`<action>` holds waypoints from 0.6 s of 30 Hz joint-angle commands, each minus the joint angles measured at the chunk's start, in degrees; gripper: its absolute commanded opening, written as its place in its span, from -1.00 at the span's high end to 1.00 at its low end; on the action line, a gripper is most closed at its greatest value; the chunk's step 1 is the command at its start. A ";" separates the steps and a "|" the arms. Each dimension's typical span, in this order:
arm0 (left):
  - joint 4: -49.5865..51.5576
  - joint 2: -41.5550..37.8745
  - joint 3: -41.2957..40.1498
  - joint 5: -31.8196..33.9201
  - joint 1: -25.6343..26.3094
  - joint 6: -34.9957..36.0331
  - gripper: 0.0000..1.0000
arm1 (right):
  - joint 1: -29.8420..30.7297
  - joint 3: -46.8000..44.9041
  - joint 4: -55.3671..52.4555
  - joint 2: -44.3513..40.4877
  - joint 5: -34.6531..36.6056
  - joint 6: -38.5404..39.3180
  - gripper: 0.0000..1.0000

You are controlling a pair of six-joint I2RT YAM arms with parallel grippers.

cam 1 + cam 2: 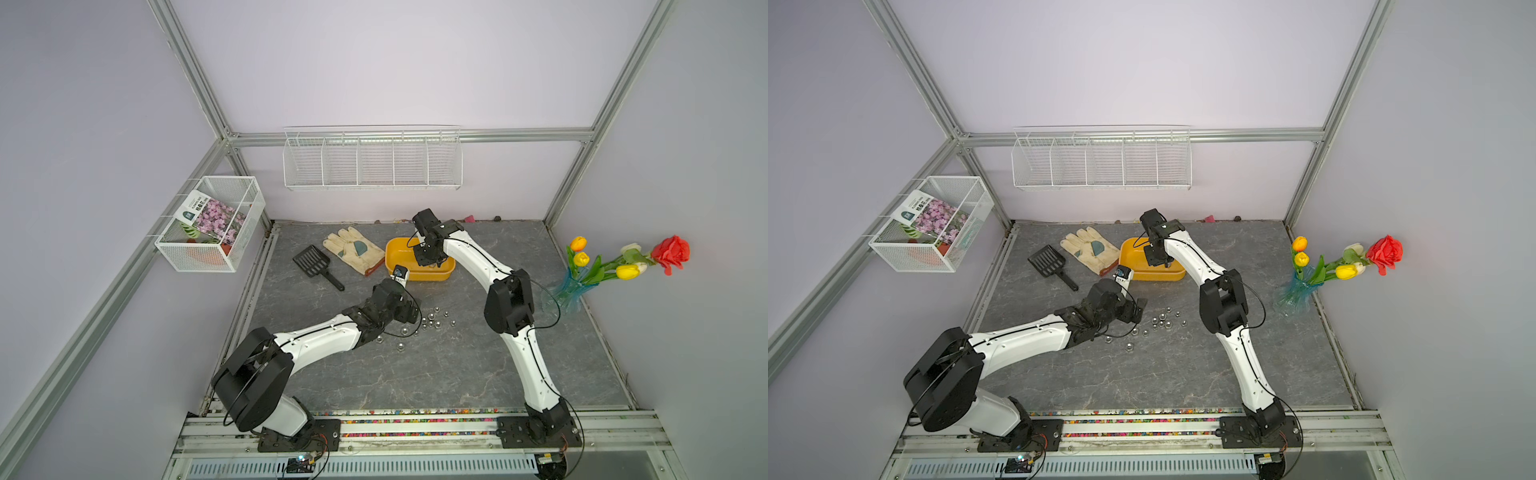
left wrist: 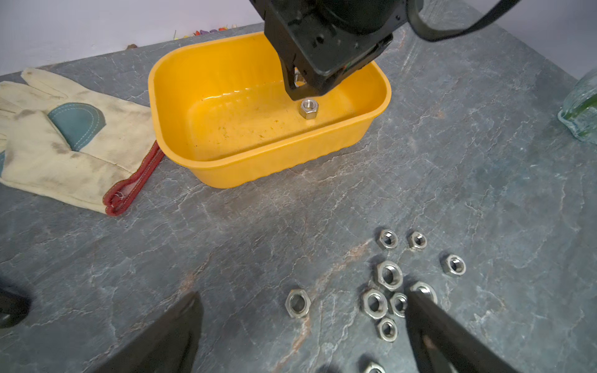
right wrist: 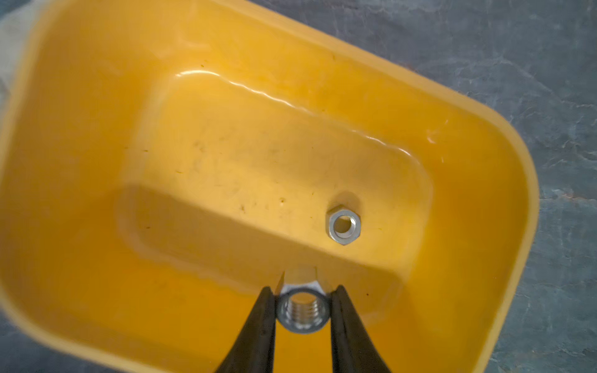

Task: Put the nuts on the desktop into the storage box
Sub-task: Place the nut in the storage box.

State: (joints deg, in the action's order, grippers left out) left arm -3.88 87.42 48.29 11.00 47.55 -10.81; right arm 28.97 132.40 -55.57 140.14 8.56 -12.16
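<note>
my right gripper is clamped on a nut at lower centre of the frame, with the storage box floor straight beneath it, ready for release.

Twin high top views over the whole desktop; both wrist views close on the storage box.

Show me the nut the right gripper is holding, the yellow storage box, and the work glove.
held nut [image 3: 302, 310]: right wrist view, its threaded bore, between the jaws.
storage box [image 2: 258, 166]: left wrist view, its outer side wall.
work glove [image 2: 48, 161]: left wrist view, cream fabric beside the teal patch.
</note>
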 commanded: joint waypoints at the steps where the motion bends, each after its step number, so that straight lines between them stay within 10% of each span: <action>1: -1.33 1.50 2.12 -1.33 -0.44 1.40 -1.00 | -1.09 1.06 -0.18 1.38 -1.41 0.21 0.81; 18: -0.93 4.90 4.35 -3.31 -0.53 1.83 -1.00 | -2.82 2.69 1.88 8.04 -3.45 -0.67 0.79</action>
State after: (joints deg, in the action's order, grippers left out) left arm -4.60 91.29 50.96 8.86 47.27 -9.74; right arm 26.79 134.39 -54.13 145.91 5.85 -12.23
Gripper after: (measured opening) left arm 0.996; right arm 0.272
